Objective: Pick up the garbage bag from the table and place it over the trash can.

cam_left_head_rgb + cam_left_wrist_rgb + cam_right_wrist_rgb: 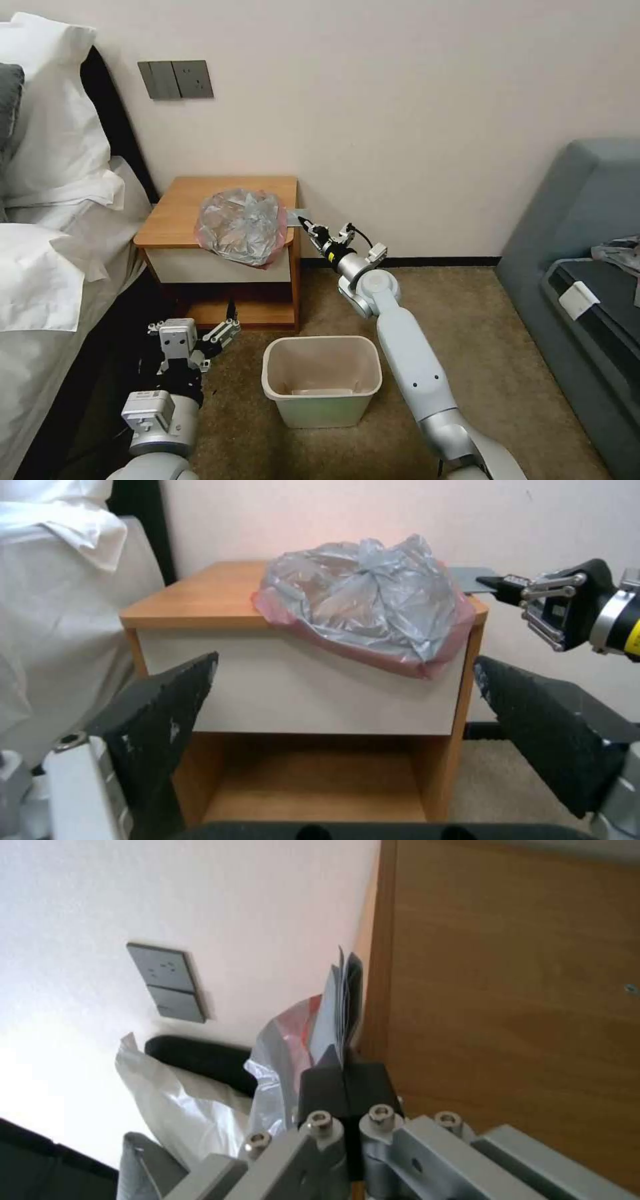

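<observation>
Already the right pincer (308, 225) sits at the surface's (180, 213) right edge, its two dark fingertips (343, 1082) pressed together on a thin grey flap of the garbage bag (239, 225) that sticks out past that edge. Most of the bag lies crumpled on the right front part of the wooden top, its pinkish-red rim drooping over the front edge onto the white drawer front (300, 685). The left half of the top is bare wood.

Down low, the left pincer (220, 333) hangs in front of the nightstand's lower shelf (240, 313), fingers spread wide apart and holding nothing; in the left wrist view both dark pads (160, 700) frame the drawer front and the open shelf below it.

On the carpet the trash can (322, 380) stands upright just in front of the nightstand's right corner, between the two arms, its flared rim unobstructed and its mouth open. Carpet (467, 313) lies bare to the right of the bin as far as a grey sofa (573, 220). A bed with white linen (47, 267) crowds the nightstand's left side, nearly touching it.
</observation>
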